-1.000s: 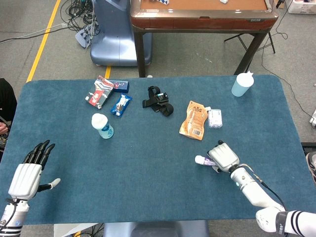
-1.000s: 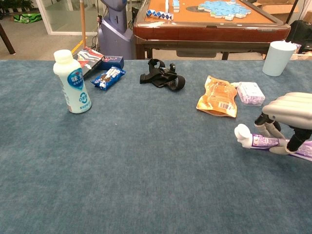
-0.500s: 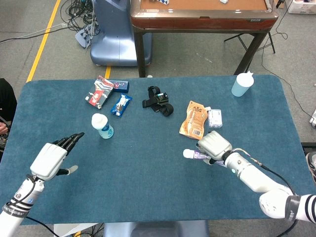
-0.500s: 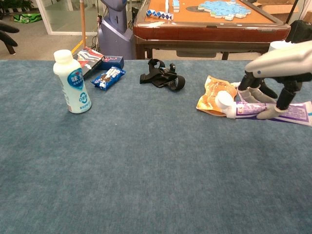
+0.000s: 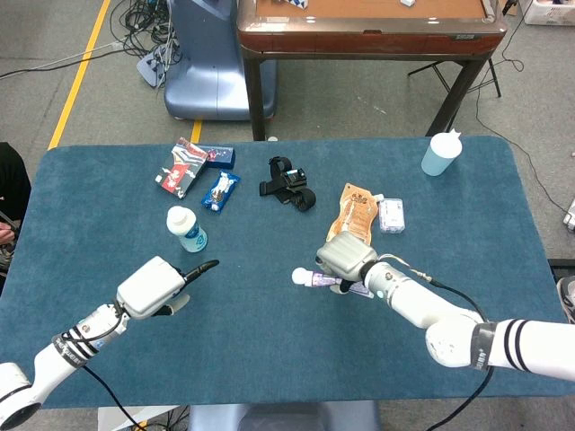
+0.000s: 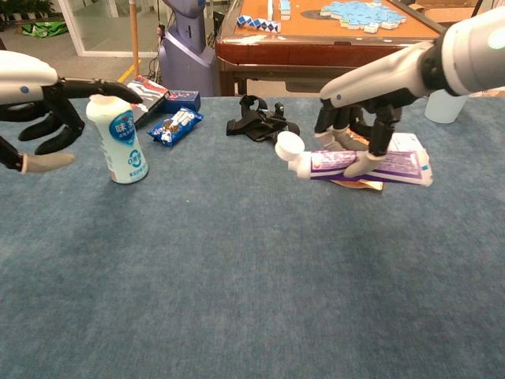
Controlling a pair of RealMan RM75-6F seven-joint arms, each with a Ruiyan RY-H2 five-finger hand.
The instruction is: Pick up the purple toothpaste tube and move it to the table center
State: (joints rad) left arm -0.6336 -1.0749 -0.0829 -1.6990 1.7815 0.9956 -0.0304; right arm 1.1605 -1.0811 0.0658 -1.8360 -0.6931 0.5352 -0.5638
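- The right hand has the purple toothpaste tube clamped from above, fingers curled down around its middle, and the tube is up off the blue table, lying roughly level.
- The tube's white cap sticks out on the side of that hand facing the left hand; in the head view the tube is only partly tucked under the hand.
- Just behind the right hand there's an orange pouch, with a small white packet beside it. Further back and out to its outer side stands a pale blue cup.
- The left hand isn't holding anything, fingers partly curled and hovering over the table.
- A white bottle stands upright just past its fingertips in the chest view.
- Beyond that bottle are a blue snack wrapper, a red and black packet and a small dark blue box.
- A black strap thing lies between the two hands, further back.
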